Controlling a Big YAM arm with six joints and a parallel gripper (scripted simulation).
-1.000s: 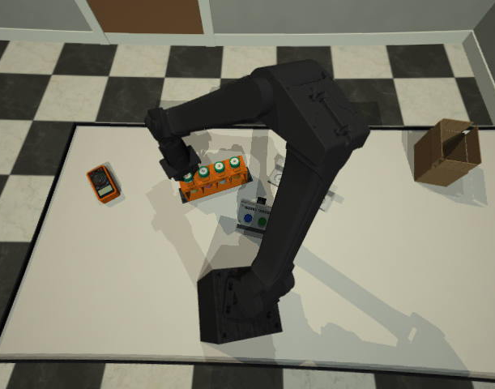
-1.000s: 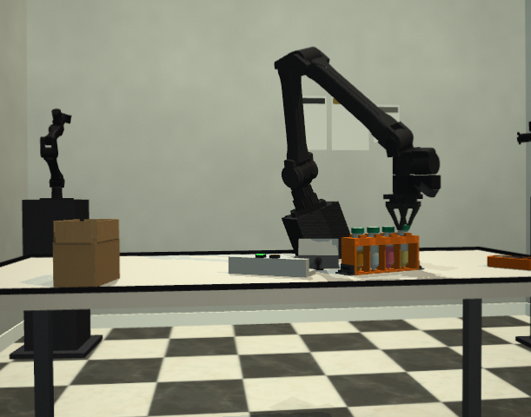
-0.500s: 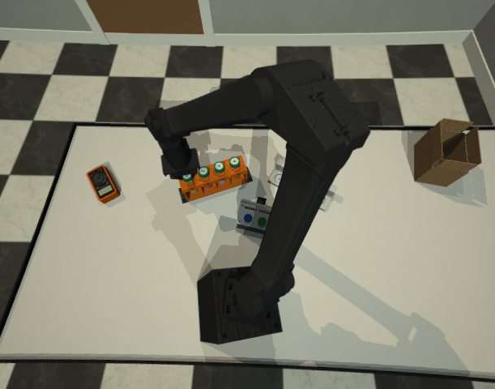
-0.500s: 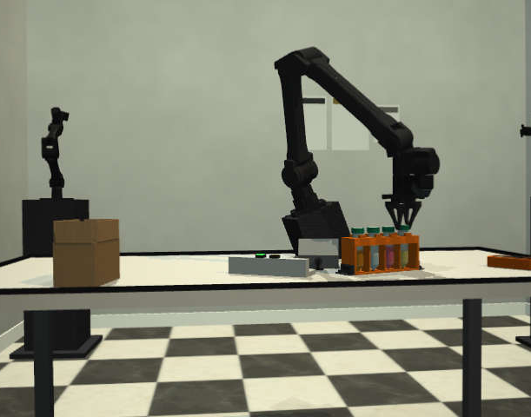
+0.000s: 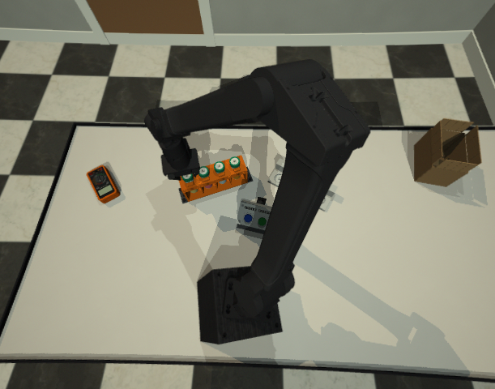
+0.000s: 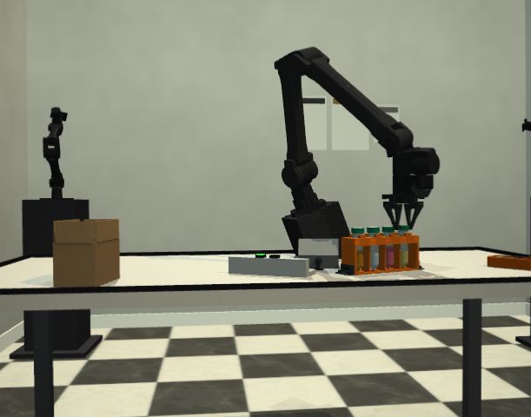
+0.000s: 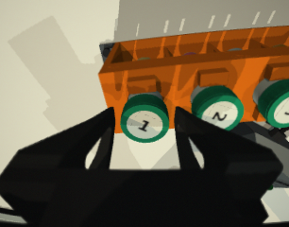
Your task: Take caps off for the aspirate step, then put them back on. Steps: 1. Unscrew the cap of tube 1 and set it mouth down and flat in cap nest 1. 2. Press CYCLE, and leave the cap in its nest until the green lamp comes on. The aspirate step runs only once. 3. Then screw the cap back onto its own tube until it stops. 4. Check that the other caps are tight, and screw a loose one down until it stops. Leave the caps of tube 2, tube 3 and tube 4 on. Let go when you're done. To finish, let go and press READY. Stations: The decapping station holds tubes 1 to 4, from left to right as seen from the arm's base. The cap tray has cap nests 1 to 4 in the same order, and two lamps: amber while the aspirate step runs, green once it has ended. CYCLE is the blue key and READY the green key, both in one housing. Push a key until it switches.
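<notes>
Upright cap 1, mouth down, long axis vertical, between the spread tool's fingers.

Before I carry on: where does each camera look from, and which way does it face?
Top: high above the table, facing down; nearly the whole arm shows, the fingers hidden.
Exterior: across the table from the arm's base, facing it side-on; arm and fingers show.
Wrist: on the hand, looking past the open fingers at cap 1.
Top and exterior share the cardboard box.

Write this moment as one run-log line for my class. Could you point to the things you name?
pincer (image 5: 187, 174) (image 6: 403, 227) (image 7: 144, 113): open around cap 1 (image 5: 187, 177) (image 6: 403, 228) (image 7: 144, 122) | cap 1: on tube 1 (image 5: 194, 190) (image 6: 404, 258) (image 7: 159, 96) | green lamp (image 6: 260, 254): lit
</notes>
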